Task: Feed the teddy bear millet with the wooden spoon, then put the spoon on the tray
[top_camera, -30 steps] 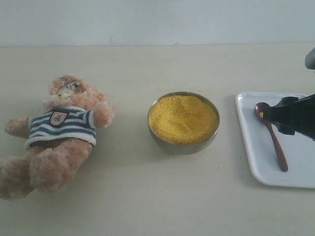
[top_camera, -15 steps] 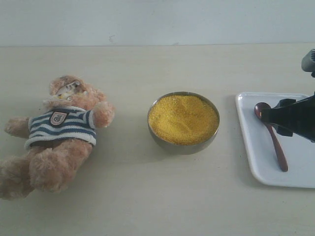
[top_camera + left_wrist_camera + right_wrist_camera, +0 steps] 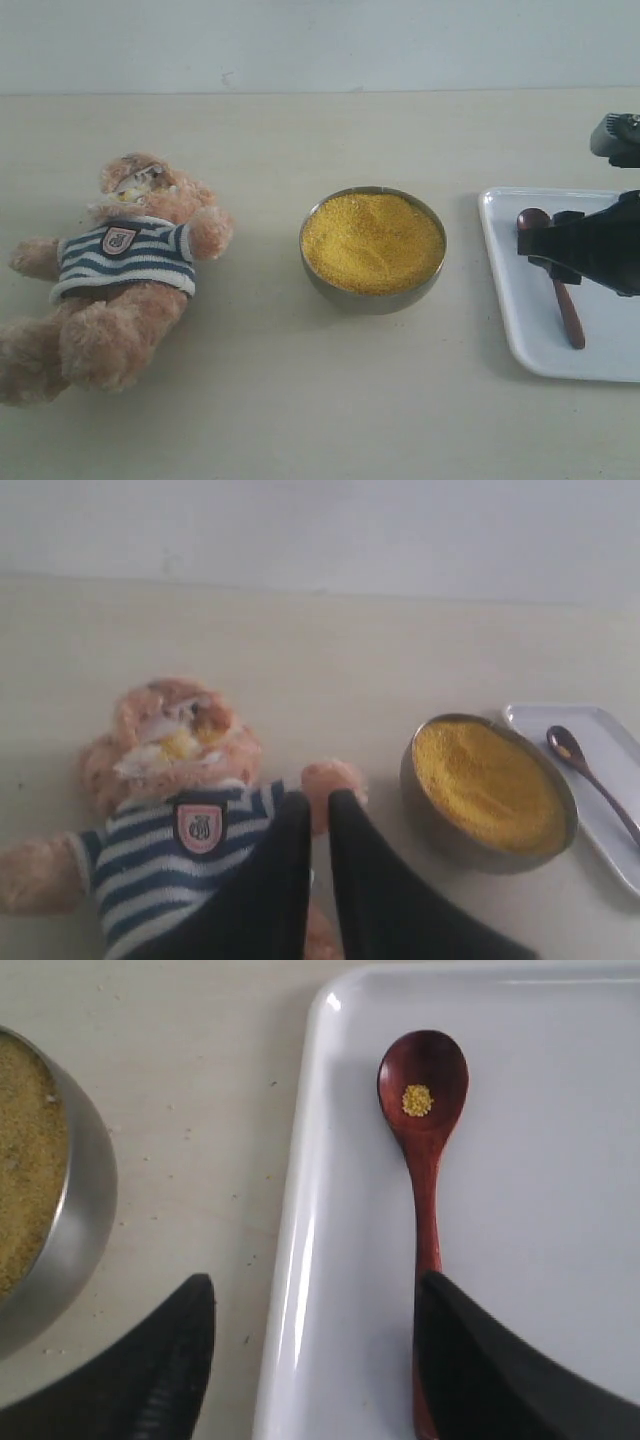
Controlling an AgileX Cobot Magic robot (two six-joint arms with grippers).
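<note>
Right claw: jaws wide apart and gripping nothing, hanging over the tray at its edge nearest the bowl.
Spoon: there it is, flat on the tray right beneath this claw, hollow side up, with a few yellow grains in the hollow.
Spoon's long axis: roughly in line with the fingers as the right wrist camera sees them. The round end lies out ahead of the fingertips and the handle comes back under one finger.
Other finger: off the tray, over bare table between tray and bowl.
Hidden: the handle's tail disappears under that first finger. From the exterior camera the claw covers the spoon's middle, so only the round end and the tail show.
Cut off: the tray runs out of the exterior frame on the claw's side. A dark piece beyond the claw is clipped too, and I can't make out what it is.
Bowl: just beside the claw, brim-full of millet, apart from the tray.
Bear: well away from this claw, past the bowl, lying on its back, face too blurred to read.
Left claw: fingers almost together with only a slit between them and nothing in it. It is held high and short of the bear, tips lining up with the striped shirt and one paw only in its own wrist view, out of the exterior camera's sight.
</note>
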